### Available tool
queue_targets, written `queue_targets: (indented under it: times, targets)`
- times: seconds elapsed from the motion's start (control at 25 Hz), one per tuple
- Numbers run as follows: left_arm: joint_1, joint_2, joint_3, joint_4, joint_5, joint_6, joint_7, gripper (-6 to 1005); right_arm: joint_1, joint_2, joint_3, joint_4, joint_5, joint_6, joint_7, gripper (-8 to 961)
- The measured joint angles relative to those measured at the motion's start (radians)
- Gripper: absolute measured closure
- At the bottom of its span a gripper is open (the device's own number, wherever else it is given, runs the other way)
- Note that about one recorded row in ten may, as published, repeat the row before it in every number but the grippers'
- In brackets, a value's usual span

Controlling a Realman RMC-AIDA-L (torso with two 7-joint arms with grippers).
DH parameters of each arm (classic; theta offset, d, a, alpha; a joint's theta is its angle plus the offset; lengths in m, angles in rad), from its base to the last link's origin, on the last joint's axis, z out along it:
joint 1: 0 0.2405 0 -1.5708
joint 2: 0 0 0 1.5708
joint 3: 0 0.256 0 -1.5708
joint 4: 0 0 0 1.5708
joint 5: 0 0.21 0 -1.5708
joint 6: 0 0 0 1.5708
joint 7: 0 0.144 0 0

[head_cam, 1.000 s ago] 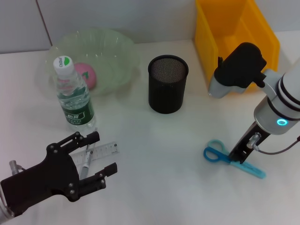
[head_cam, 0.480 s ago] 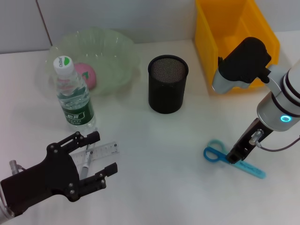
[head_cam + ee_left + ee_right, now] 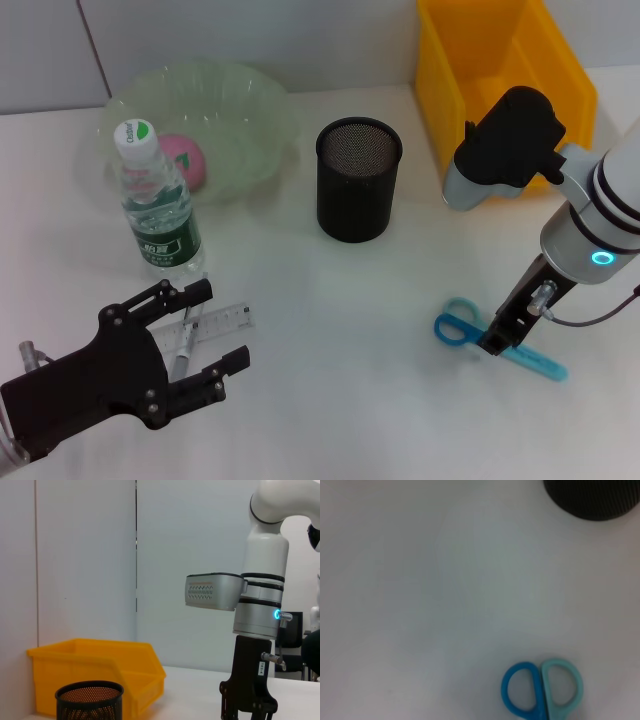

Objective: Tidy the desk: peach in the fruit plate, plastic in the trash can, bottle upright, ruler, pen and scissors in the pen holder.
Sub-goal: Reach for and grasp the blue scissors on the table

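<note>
The scissors [image 3: 500, 343] lay flat on the desk [image 3: 340, 310], in front of and to the right of the pen holder [image 3: 358, 180]. The right hand [image 3: 497, 337] stood at their pivot; whether it was apart or together could not be told. The right wrist view alone showed both handle loops unobstructed. The left hand [image 3: 195, 345] hovered, spread apart, over the ruler [image 3: 228, 320] and pen [image 3: 186, 345], well left of the scissors.

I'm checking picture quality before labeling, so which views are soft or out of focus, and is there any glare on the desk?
Right wrist view: soft throughout, the scissors handles and the pen holder have fuzzy edges. Head view: sharp, the desk evenly lit with faint shadows and no strong glare. Left wrist view: crisp on the right arm, background bright.
</note>
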Motion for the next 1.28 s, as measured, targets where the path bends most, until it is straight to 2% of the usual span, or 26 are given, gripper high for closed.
queue_targets:
  times: [1.28]
  targets:
    - [0.000,0.000,0.003,0.006,0.000,0.000,-0.011,251,0.009,0.002,-0.027,0.044,-0.002,0.027,-0.002,517]
